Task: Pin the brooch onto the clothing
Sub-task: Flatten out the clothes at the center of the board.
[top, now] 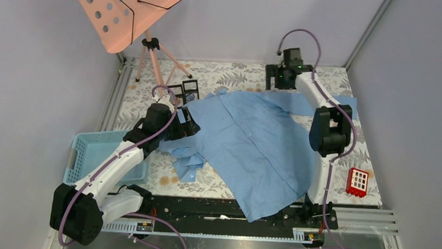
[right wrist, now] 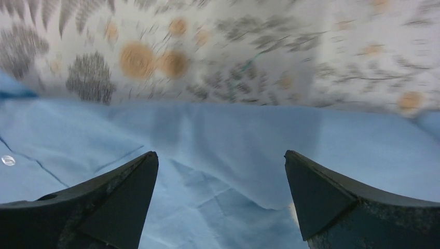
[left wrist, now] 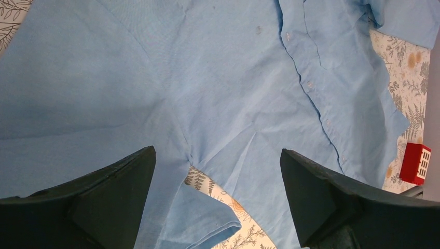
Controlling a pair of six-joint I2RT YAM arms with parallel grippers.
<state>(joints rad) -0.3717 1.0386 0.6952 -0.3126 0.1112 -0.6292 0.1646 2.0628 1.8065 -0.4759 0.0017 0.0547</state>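
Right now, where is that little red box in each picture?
Top external: red box at lower right, to the right of the shirt.
Left wrist: red box at the right edge, just past the shirt's hem.
Right wrist: not in it.
Shared landmark: the blue shirt, in all three views.

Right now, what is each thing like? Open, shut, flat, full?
shirt, spread out, front up, buttoned
left gripper, open, holding nothing
right gripper, open, holding nothing
basket, upright, the part in view empty
red box, lying beside the shirt, not touching it
music stand, standing, tray tilted
brooch, not to be seen
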